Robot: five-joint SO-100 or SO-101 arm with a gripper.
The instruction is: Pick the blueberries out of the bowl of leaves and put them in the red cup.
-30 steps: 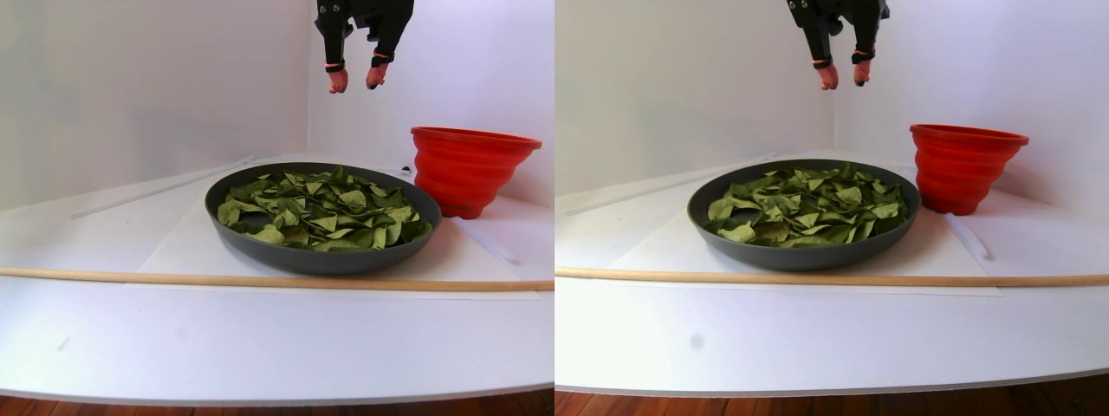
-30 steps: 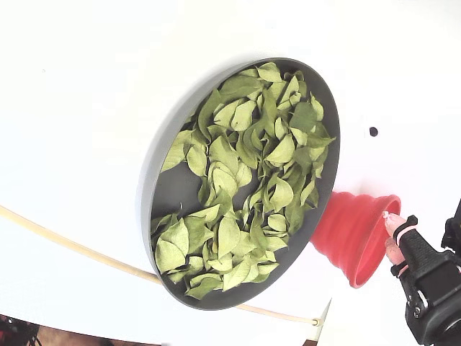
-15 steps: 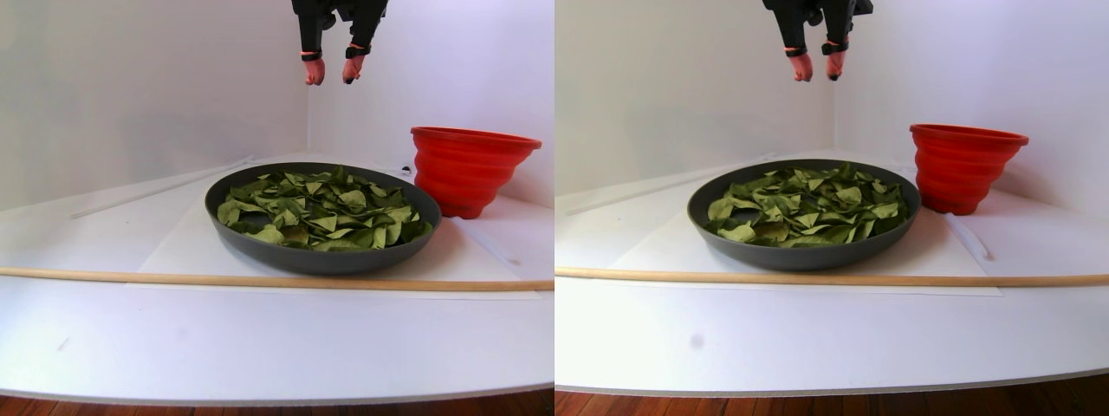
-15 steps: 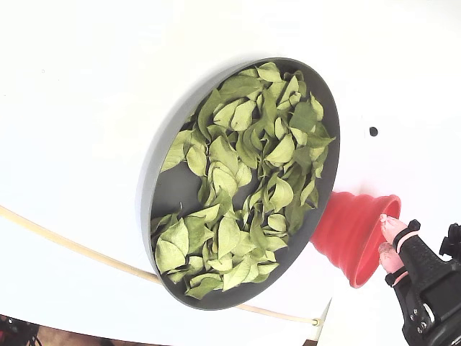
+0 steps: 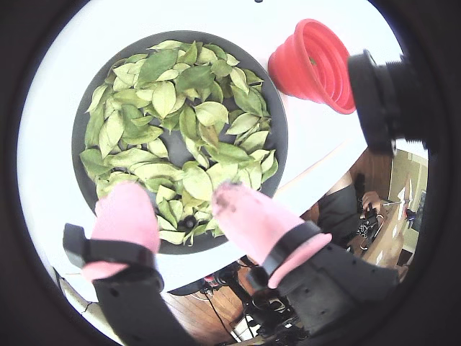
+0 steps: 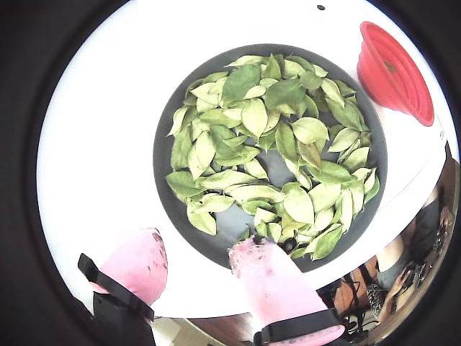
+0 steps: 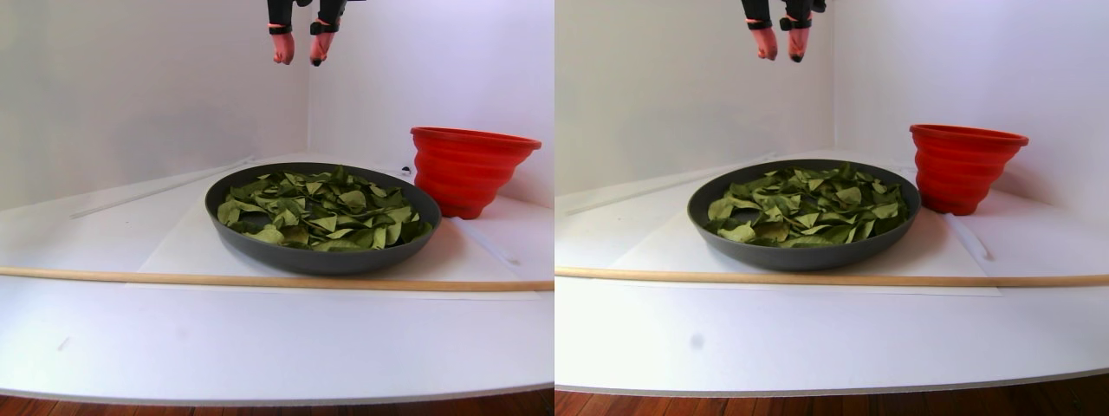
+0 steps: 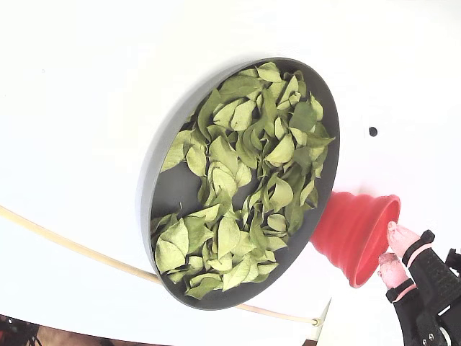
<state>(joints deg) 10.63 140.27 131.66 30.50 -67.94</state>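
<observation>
White table, bowl of leaves beside red cup, claw high above (parted, empty).

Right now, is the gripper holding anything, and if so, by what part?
Nothing is held. The gripper is open, its pink fingertips apart with only air between them, high above the bowl of leaves.

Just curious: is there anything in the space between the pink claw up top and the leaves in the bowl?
Nothing. In the stereo pair view the gripper hangs high above the bowl, with only empty air down to the leaves.
</observation>
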